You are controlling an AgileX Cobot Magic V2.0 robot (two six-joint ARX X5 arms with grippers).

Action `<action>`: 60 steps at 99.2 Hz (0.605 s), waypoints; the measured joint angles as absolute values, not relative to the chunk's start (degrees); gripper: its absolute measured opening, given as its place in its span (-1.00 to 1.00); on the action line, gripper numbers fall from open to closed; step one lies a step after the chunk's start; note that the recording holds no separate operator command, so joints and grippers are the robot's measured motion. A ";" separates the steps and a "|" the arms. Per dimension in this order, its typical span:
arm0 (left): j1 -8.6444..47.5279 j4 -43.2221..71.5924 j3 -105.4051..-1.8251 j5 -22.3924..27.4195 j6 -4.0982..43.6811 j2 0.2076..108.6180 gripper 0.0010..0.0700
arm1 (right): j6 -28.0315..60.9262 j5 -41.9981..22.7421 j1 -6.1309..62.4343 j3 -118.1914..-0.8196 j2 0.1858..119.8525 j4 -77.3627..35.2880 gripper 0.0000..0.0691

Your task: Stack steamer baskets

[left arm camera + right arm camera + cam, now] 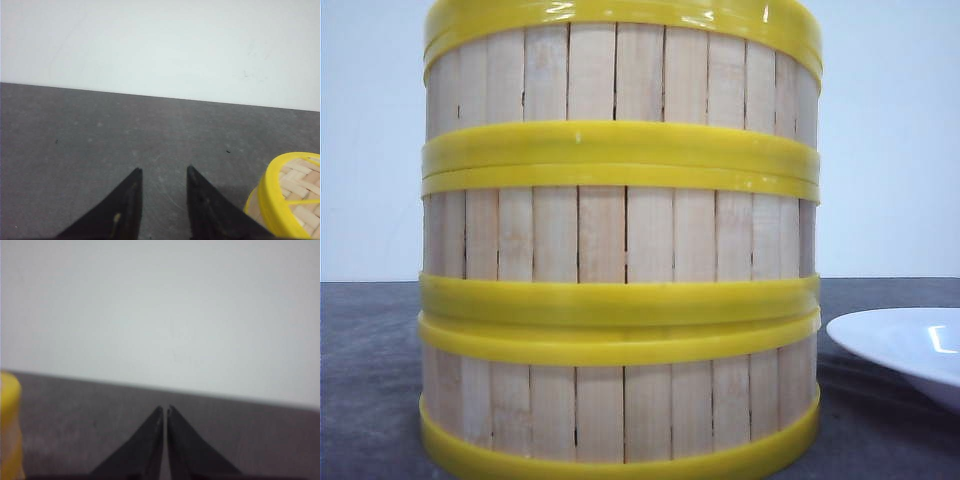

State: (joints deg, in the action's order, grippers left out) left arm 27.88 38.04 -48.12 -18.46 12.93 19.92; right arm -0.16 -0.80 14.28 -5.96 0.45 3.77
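Note:
Three steamer baskets stand in one stack close to the front camera: the bottom basket [620, 405], the middle basket [620, 235] and the top basket [620, 75], whose upper rim is partly cut off by the frame. Neither gripper shows in the front view. My left gripper [164, 172] hangs open over bare grey table with nothing between its fingers. A yellow-rimmed round bamboo piece with a woven surface [295, 192] lies just beside it; whether this is a basket or the lid I cannot tell. My right gripper [165, 410] is shut and empty, with a blurred yellow rim [9, 425] off to one side.
A white plate [905, 345] sits on the grey table [370, 350] to the right of the stack. A pale wall [890, 140] rises behind the table's far edge.

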 joint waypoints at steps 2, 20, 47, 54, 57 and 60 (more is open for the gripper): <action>27.88 38.15 -48.12 -18.46 12.93 19.92 -0.60 | -0.60 -0.21 13.69 -4.95 0.47 4.03 -0.97; 27.88 38.04 -48.14 -18.50 12.93 19.81 -0.60 | -2.87 1.39 13.15 -0.84 0.40 7.44 -0.97; 27.88 38.02 -48.14 -18.50 12.93 19.81 -0.60 | -3.05 0.19 13.45 -0.84 0.36 7.01 -0.97; 27.88 38.04 -48.14 -18.48 12.93 19.81 -0.60 | -3.05 0.14 13.45 -0.84 0.36 7.01 -0.97; 27.88 38.04 -48.14 -18.50 12.93 19.81 -0.60 | -3.05 0.14 13.45 -0.84 0.36 7.01 -0.97; 27.88 38.02 -48.14 -18.50 12.93 19.81 -0.60 | -3.05 0.14 13.45 -0.84 0.36 7.01 -0.97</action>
